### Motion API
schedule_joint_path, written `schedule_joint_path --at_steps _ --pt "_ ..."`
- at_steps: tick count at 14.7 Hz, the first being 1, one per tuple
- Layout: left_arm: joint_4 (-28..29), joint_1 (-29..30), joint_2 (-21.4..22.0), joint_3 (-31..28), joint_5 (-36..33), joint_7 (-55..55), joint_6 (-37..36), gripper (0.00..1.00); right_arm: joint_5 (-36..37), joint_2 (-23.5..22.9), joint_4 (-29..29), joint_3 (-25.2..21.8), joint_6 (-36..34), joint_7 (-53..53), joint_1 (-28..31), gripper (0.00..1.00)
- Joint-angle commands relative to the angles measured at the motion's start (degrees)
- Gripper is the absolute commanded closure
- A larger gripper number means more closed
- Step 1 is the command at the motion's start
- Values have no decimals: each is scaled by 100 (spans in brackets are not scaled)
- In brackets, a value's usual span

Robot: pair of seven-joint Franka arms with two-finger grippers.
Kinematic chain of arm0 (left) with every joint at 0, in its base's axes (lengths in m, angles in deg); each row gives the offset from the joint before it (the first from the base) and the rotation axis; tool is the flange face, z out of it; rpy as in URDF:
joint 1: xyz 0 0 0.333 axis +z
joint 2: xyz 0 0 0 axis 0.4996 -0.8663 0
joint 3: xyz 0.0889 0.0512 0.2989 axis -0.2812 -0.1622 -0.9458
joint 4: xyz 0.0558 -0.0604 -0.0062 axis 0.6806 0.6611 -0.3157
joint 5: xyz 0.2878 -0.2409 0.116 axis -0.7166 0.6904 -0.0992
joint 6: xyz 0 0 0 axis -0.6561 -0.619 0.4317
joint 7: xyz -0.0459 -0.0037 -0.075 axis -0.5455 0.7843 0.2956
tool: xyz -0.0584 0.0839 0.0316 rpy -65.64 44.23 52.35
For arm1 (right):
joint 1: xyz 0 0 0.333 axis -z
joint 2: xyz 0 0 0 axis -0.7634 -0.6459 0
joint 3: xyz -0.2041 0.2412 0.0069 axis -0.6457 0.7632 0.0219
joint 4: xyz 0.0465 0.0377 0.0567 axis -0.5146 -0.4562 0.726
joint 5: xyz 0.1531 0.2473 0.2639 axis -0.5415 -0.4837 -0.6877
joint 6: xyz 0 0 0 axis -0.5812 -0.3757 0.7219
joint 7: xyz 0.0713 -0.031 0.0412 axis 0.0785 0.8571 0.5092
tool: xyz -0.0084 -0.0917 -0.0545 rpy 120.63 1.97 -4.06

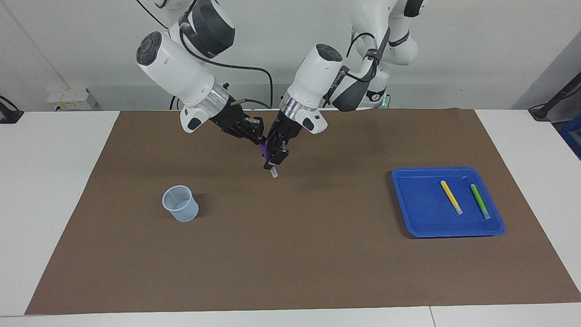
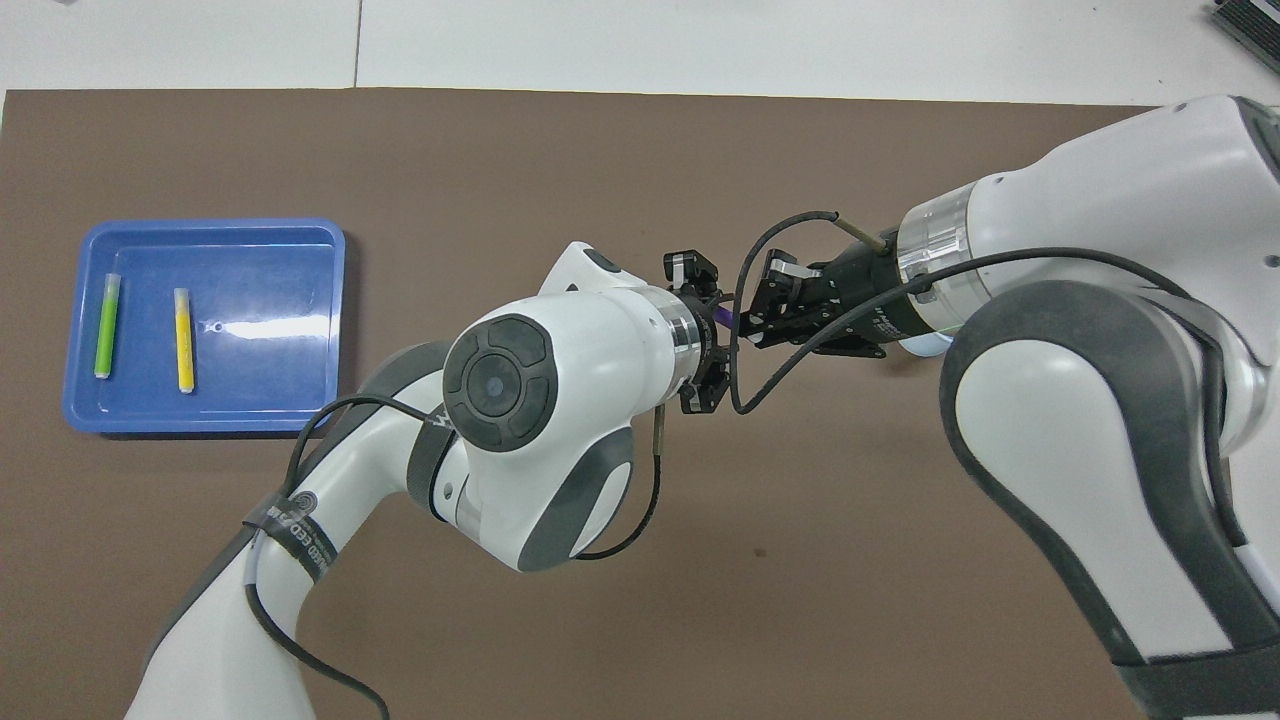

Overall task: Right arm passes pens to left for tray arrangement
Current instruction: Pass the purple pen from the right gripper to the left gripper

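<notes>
We see the right gripper [image 1: 255,135] pinching the purple pen [image 1: 272,170] above the brown mat [image 1: 290,254] while the left gripper [image 1: 276,160] closes around its lower part.

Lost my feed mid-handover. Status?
Right gripper shut on purple pen; left gripper closing around it, over the mat. Yellow pen, green pen in tray. No obstruction.

A white desk [image 1: 54,181] is covered by a brown mat [image 1: 290,254]. A pale wall [image 1: 476,54] is seen past it, where what may be a socket box [image 1: 70,99] is mounted.
</notes>
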Motion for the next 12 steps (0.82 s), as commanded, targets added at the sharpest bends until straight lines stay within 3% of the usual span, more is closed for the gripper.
schedule_joint_path --at_steps 1,2,7,8,9,10,11,12 --pt "-66 25 52 -17 128 52 -193 86 -154 51 -81 -1 80 -45 -13 88" --pt "-66 25 52 -26 128 69 -193 98 -154 51 -81 -9 80 -45 -13 88" --pt "-66 43 61 -70 101 87 -193 100 -154 51 -81 -10 88 -36 -5 86" --pt "-66 60 61 -87 75 139 -193 100 -154 51 -81 -10 88 -36 -13 72" --pt "-66 165 61 -79 57 322 -210 100 -154 51 -72 -10 97 -45 -5 49" --pt "-66 183 61 -79 66 585 -289 100 -154 43 -55 -10 97 -54 -5 11" --pt "-66 192 70 -79 66 771 -429 100 -154 25 -37 -10 89 -45 39 0" --pt "-66 201 87 -87 75 946 -535 100 -154 16 -11 -10 80 -45 65 0"
